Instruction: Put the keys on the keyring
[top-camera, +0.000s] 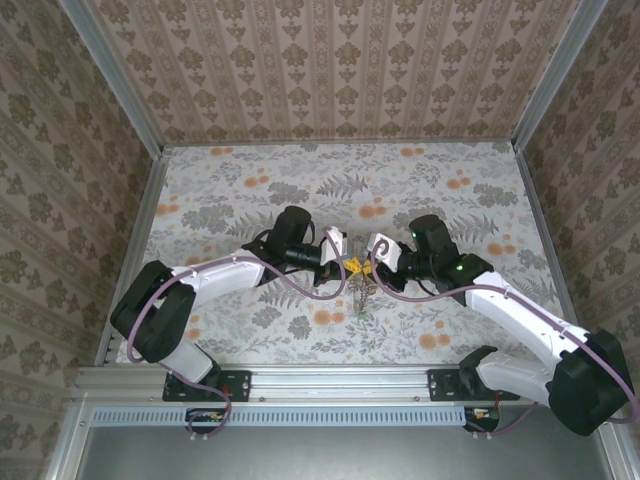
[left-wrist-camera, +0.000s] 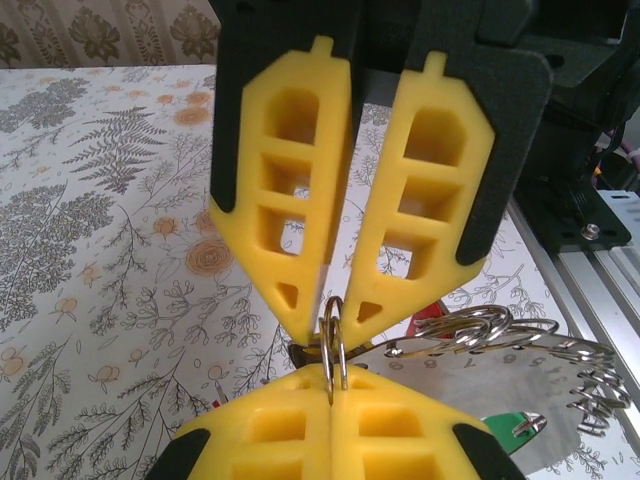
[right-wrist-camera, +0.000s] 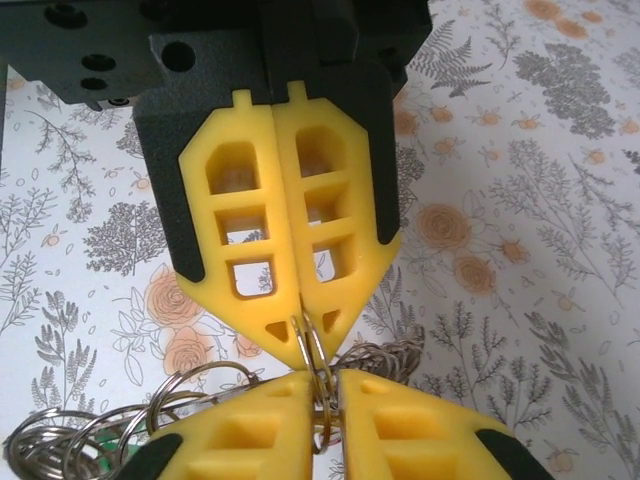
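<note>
My two grippers meet tip to tip above the table's middle. The left gripper (top-camera: 341, 256) (left-wrist-camera: 332, 385) is shut on a small silver split ring (left-wrist-camera: 335, 345) that stands upright between its yellow fingers. My right gripper (top-camera: 372, 252) (right-wrist-camera: 325, 388) faces it, with its jaws nearly together on the same ring (right-wrist-camera: 318, 365). From that ring hangs the keyring (left-wrist-camera: 500, 347), a thin hoop with several silver rings bunched along its rim. The bunch (top-camera: 361, 292) dangles below the fingertips. One key's green head (left-wrist-camera: 517, 424) shows at the lower right of the left wrist view.
The floral tablecloth (top-camera: 250, 190) stretches wide around both arms. Patterned walls close off the back and sides. An aluminium rail (top-camera: 330, 380) runs along the near edge by the arm bases.
</note>
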